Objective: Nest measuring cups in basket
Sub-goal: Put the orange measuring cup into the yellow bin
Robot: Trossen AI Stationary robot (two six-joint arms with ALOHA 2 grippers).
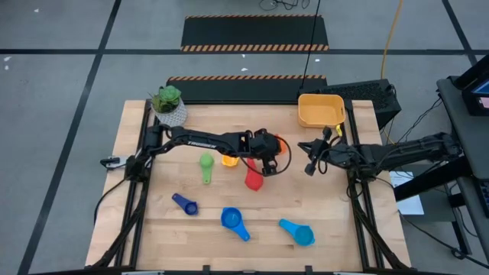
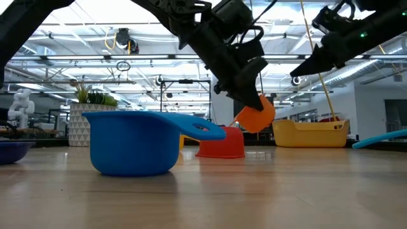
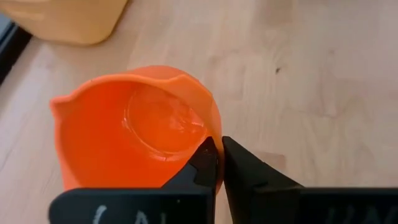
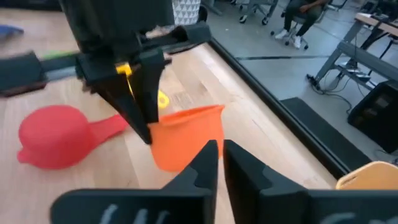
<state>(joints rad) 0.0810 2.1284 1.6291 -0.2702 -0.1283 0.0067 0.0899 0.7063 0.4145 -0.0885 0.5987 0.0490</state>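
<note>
One orange cup (image 2: 255, 117) hangs clamped in the left gripper (image 1: 269, 162); right gripper (image 1: 312, 156) closed.

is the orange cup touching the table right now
Apart. The low view shows the orange cup hanging in the left gripper, with background visible between it and the table.

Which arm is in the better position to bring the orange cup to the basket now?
Left: its end effector holds the orange cup above the table; the right end effector holds nothing.
</note>
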